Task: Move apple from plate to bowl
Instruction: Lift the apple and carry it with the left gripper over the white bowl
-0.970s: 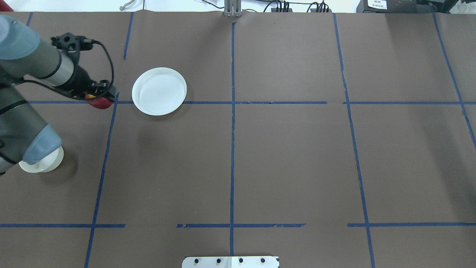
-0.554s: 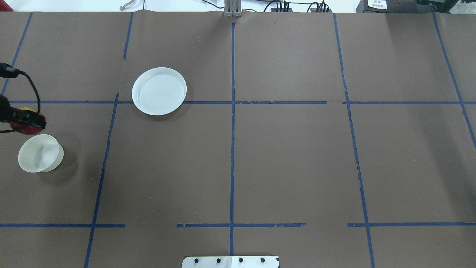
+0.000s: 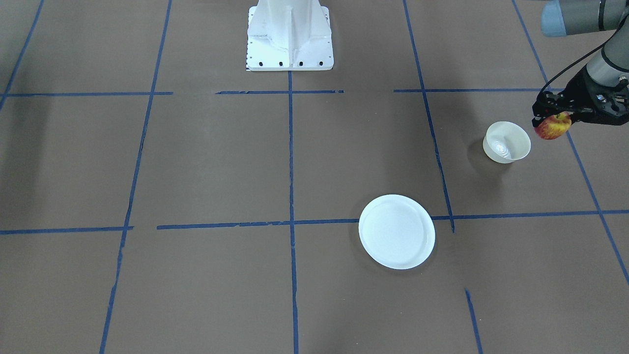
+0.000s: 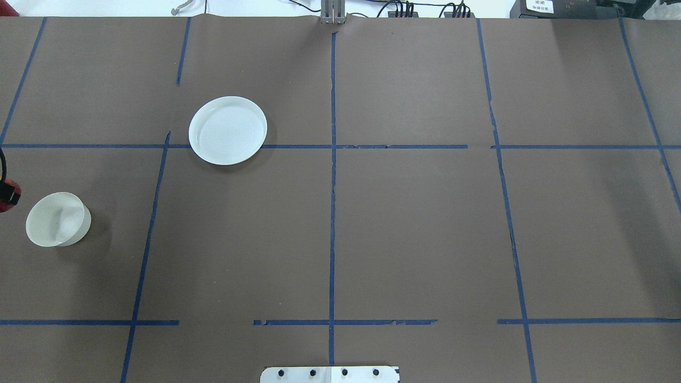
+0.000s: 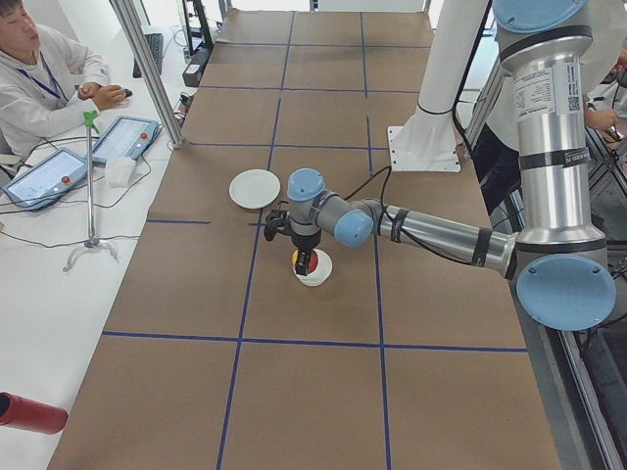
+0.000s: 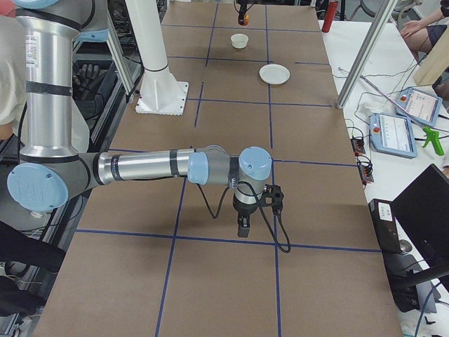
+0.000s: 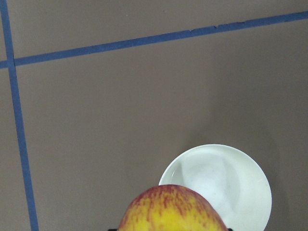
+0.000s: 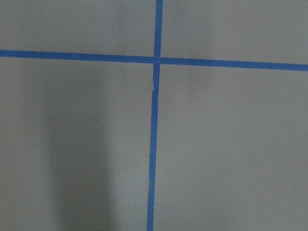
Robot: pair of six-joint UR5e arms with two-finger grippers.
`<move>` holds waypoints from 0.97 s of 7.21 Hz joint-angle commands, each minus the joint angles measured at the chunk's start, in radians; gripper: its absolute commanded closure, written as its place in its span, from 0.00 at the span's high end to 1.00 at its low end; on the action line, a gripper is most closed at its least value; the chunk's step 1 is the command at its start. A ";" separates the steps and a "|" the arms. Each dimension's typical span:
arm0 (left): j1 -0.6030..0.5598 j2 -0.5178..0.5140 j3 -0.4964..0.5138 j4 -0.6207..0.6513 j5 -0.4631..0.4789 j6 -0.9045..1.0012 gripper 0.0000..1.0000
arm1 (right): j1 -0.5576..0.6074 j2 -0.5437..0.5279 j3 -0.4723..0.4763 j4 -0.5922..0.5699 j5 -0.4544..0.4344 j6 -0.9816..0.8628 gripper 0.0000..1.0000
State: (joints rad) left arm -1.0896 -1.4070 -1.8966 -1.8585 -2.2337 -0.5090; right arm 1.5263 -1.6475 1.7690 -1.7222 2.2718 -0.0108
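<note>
My left gripper is shut on the apple, red with yellow patches, and holds it above the table just beside the bowl, on the outer side. In the left wrist view the apple fills the bottom edge with the empty white bowl partly behind it. In the overhead view only the gripper's tip shows at the left edge, near the bowl. The flat white plate is empty. My right gripper hangs over bare table; I cannot tell whether it is open or shut.
Brown paper with blue tape lines covers the table. The robot's white base stands at mid-table on the robot's side. The right wrist view shows only paper and a tape cross. An operator sits beside the table.
My left gripper has carried the apple from beside the plate leftward and nearer to the robot, to beside the bowl. The left arm has left the overhead view almost fully.
</note>
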 commanded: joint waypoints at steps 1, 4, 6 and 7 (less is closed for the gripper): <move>0.003 -0.010 0.022 -0.001 -0.021 -0.023 0.00 | 0.000 0.000 0.000 0.000 0.000 0.000 1.00; 0.007 -0.055 0.070 0.001 -0.049 -0.066 0.00 | 0.000 0.000 0.000 0.000 0.000 0.000 1.00; 0.019 -0.108 0.126 0.002 -0.063 -0.068 0.00 | 0.000 0.000 0.000 0.000 0.000 0.000 1.00; 0.036 -0.109 0.137 0.001 -0.101 -0.066 0.00 | 0.000 0.000 0.000 0.000 0.000 0.000 1.00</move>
State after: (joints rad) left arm -1.0691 -1.5020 -1.7809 -1.8567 -2.2999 -0.5749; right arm 1.5263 -1.6475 1.7687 -1.7227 2.2718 -0.0107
